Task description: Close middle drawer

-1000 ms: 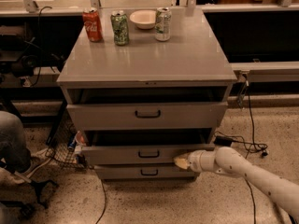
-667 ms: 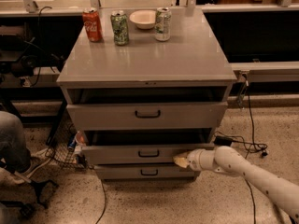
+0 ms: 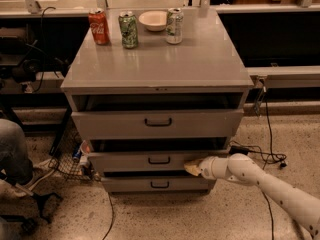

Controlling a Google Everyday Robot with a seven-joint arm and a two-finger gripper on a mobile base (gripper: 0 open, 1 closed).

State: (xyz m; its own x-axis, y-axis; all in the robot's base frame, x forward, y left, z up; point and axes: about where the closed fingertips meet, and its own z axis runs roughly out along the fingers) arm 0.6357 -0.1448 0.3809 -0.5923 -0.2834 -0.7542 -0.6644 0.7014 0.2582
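Slightly moved, gripper (image 3: 192, 167) sits at middle drawer (image 3: 130, 160) front, tip indistinct.

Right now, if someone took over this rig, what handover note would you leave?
The gripper is low at the right end of the middle drawer front, at or against it.
The middle drawer sticks out of the cabinet, with a dark gap above its front.
Done: the gripper is placed to push.
Left: push the drawer in until flush, then back away.
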